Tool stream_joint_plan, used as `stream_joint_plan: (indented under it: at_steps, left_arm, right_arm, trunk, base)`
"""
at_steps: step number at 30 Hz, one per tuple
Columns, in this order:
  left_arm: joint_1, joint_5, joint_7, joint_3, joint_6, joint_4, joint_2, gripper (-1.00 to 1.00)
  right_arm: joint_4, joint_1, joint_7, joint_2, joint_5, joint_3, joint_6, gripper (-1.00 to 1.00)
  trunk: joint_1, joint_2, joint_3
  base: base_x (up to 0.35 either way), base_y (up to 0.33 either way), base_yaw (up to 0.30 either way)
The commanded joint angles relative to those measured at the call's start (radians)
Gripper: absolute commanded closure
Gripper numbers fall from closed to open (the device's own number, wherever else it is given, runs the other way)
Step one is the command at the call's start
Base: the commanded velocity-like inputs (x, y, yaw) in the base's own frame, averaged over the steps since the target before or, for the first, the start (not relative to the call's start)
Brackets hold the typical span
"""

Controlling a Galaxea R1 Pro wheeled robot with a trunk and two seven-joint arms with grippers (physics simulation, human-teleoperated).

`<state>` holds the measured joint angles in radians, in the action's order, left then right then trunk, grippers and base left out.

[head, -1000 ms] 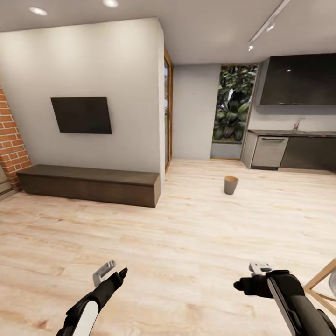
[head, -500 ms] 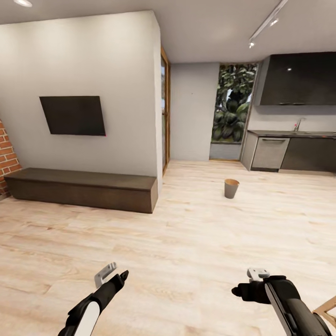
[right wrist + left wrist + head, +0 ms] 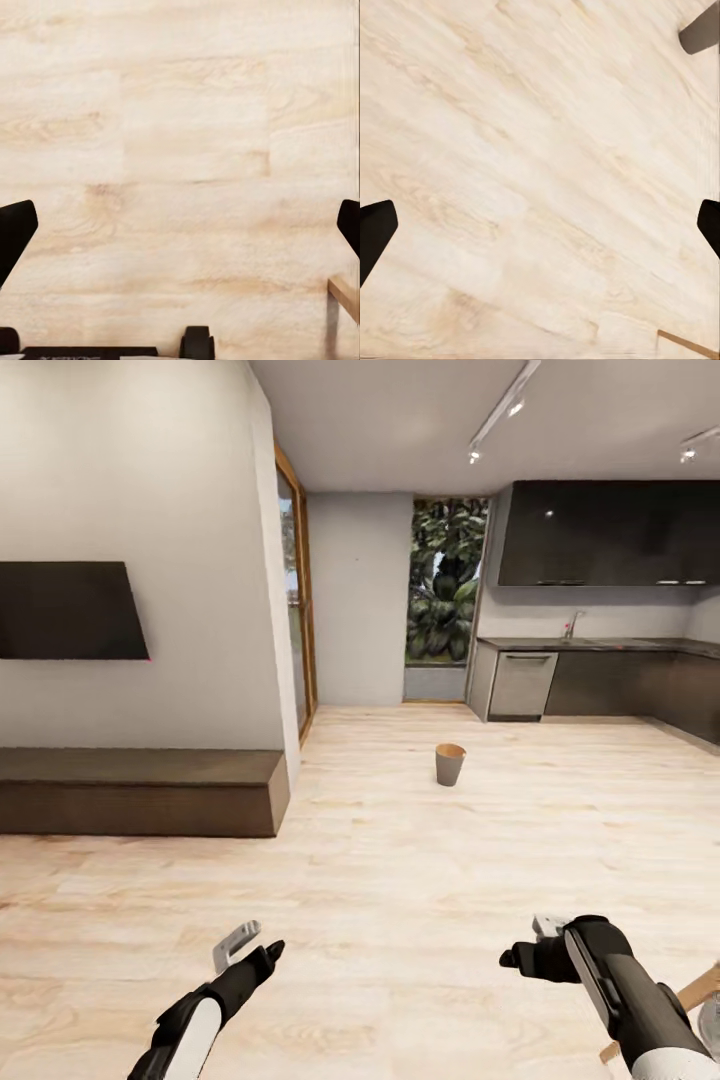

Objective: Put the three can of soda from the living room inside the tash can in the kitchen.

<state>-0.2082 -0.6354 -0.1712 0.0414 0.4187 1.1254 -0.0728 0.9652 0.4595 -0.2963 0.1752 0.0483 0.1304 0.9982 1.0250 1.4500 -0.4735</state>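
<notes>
1. The pale wooden floor (image 3: 420, 880) ran from the living room through to the kitchen (image 3: 600, 660).
2. The tash can (image 3: 450, 764) stood upright on the bare boards, alone, well apart from the walls.
3. A long, low, dark bench (image 3: 140, 792) sat on the floor against the white wall.
4. The grey base units (image 3: 520, 686) stood on the floor at the far side.

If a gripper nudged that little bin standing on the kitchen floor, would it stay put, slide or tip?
The tash can looks small and thin-walled, so it is probably light. It tapers to a narrower base than its rim, so a push near the top might tip it. The wood floor looks smooth, so a low nudge would likely slide it.
</notes>
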Motion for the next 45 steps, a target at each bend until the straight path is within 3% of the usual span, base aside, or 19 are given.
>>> stream_joint_plan:
  at_steps: [1,4,6,14,16,22,25,32,45]
  left_arm:
    - [-0.012,0.000,0.001,-0.001,0.015,-0.021,-0.001,-1.00]
    - [-0.078,-0.001,0.005,-0.002,0.093,-0.145,-0.002,-1.00]
    - [-0.095,-0.002,0.008,-0.003,0.111,-0.182,-0.001,-1.00]
    - [-0.120,-0.007,0.017,-0.003,0.140,-0.237,0.001,-1.00]
    - [-0.122,-0.006,0.046,-0.003,0.144,-0.244,0.004,-1.00]
    - [-0.122,-0.011,0.205,0.007,0.166,-0.248,0.028,-1.00]
    - [-0.119,-0.010,0.246,0.011,0.168,-0.248,0.035,-1.00]
    - [-0.117,-0.007,0.251,0.011,0.163,-0.249,0.038,-1.00]
    - [-0.117,-0.006,0.248,0.008,0.161,-0.256,0.034,-1.00]
  right_arm:
    - [-0.003,0.002,0.000,0.000,0.000,0.001,-0.001,-1.00]
    - [-0.013,0.008,0.000,-0.004,0.001,0.003,-0.040,-1.00]
    - [-0.015,0.010,0.000,-0.005,0.001,0.004,-0.080,-1.00]
    - [-0.023,0.010,0.001,-0.008,0.007,0.000,-0.196,-1.00]
    - [-0.024,0.010,0.002,-0.008,0.010,-0.002,-0.212,-1.00]
    - [-0.027,0.010,0.002,-0.009,0.012,-0.006,-0.223,-1.00]
    - [-0.057,0.011,0.002,-0.010,0.013,-0.007,-0.225,-1.00]
    - [-0.074,0.031,0.003,-0.030,0.013,-0.009,-0.223,-1.00]
    - [-0.080,0.078,0.002,-0.031,0.018,-0.011,-0.209,-1.00]
  trunk:
    - [0.000,0.000,0.000]
    - [0.000,0.000,0.000]
    - [0.000,0.000,0.000]
    - [0.000,0.000,0.000]
    - [0.000,0.000,0.000]
    - [0.000,0.000,0.000]
    - [0.000,0.000,0.000]
    - [0.000,0.000,0.000]
    - [0.000,0.000,0.000]
  base:
    - [0.346,-0.129,-0.291]
    - [0.346,-0.125,-0.289]
    - [0.346,-0.111,-0.280]
    - [0.346,-0.101,-0.246]
    - [0.346,-0.093,-0.208]
    - [0.346,-0.037,-0.141]
    - [0.346,-0.007,-0.035]
    - [0.347,-0.001,-0.005]
    - [0.347,0.000,0.000]
